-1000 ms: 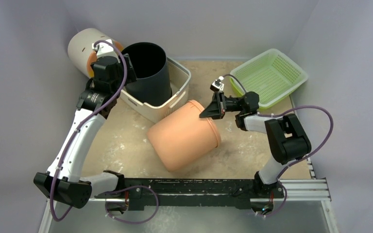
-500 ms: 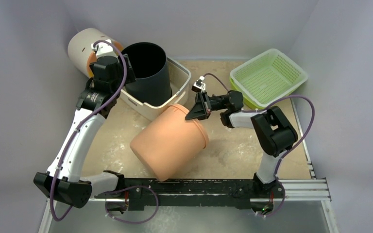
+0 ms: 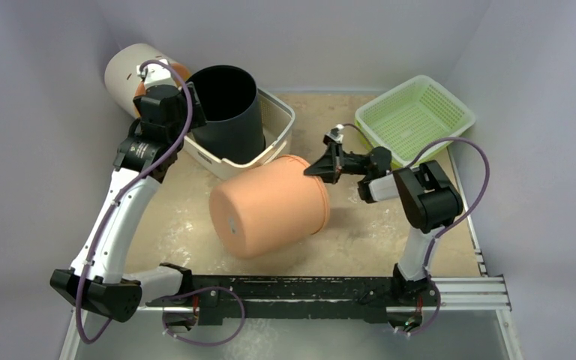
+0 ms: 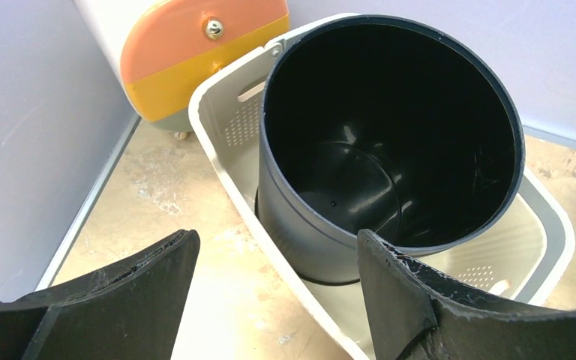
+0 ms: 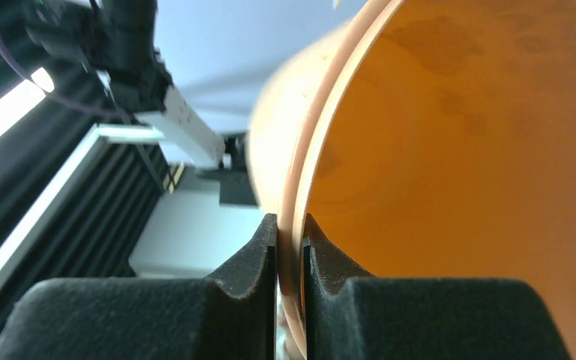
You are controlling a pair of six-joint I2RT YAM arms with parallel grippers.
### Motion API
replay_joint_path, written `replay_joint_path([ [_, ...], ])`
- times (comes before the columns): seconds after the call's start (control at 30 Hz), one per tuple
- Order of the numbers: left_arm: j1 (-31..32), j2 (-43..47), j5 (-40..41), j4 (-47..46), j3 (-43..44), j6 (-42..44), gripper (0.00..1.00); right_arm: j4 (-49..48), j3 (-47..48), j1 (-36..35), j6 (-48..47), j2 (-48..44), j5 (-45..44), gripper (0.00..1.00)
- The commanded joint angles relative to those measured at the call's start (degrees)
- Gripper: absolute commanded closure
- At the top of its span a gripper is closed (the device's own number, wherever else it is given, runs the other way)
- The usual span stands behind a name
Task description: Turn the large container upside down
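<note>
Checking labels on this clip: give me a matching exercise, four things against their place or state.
1 orange container
2 black bin
3 green basket
4 left gripper

A upright inside the white basket
B open, holding nothing
C tipped over, rim pinched by the right gripper
D far right corner of the table

Pairs: 1-C, 2-A, 3-D, 4-B
</note>
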State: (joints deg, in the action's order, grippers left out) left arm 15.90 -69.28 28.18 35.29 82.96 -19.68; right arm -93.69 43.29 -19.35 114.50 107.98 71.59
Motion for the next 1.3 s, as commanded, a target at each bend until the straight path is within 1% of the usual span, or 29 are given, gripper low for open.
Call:
replay_joint_path([
  [0.0, 0.2, 1.9, 1.7, -0.4, 2.9, 1.6, 0.23, -23.1, -7.1, 6.7, -5.0, 5.1, 6.9, 0.86],
  [0.07, 0.3, 1.7, 1.9, -0.3, 3.1, 1.7, 0.23, -23.2, -8.8, 8.9, -6.3, 6.0, 7.3, 0.86],
  [0.2, 0.3, 1.3, 1.7, -0.1, 3.6, 1.8, 0.23, -23.0, -7.9, 10.4, -6.9, 7.7, 8.3, 0.81],
  [0.3, 0.3, 1.0, 1.6, 0.1, 3.9, 1.9, 0.23, -23.0, -7.7, 11.8, -6.8, 8.3, 8.9, 0.71],
  [0.4, 0.3, 1.1, 1.7, 0.1, 3.7, 1.9, 0.23, -23.0, -7.7, 13.3, -6.8, 8.0, 9.4, 0.64],
  [0.63, 0.3, 0.9, 1.0, -0.4, 2.9, 1.9, 0.23, -23.5, -8.0, 16.8, -7.1, 5.1, 10.1, 0.54],
  [0.77, 0.3, 0.6, 0.5, -1.0, 3.0, 1.8, 0.23, -23.5, -7.7, 18.3, -6.6, 3.6, 10.5, 0.45],
  [0.87, 0.3, 0.0, -0.3, -1.4, 3.3, 1.6, 0.23, -23.6, -6.6, 19.6, -6.2, 3.5, 10.3, 0.44],
  [0.97, 0.3, -1.0, -1.1, -1.7, 4.2, 1.9, 0.23, -23.7, -4.1, 20.5, -5.4, 4.6, 9.8, 0.38],
  [1.27, 0.2, -3.3, -2.4, -1.6, 5.9, 3.0, 0.23, -23.8, 3.9, 24.0, -5.3, 11.8, 10.1, 0.38],
])
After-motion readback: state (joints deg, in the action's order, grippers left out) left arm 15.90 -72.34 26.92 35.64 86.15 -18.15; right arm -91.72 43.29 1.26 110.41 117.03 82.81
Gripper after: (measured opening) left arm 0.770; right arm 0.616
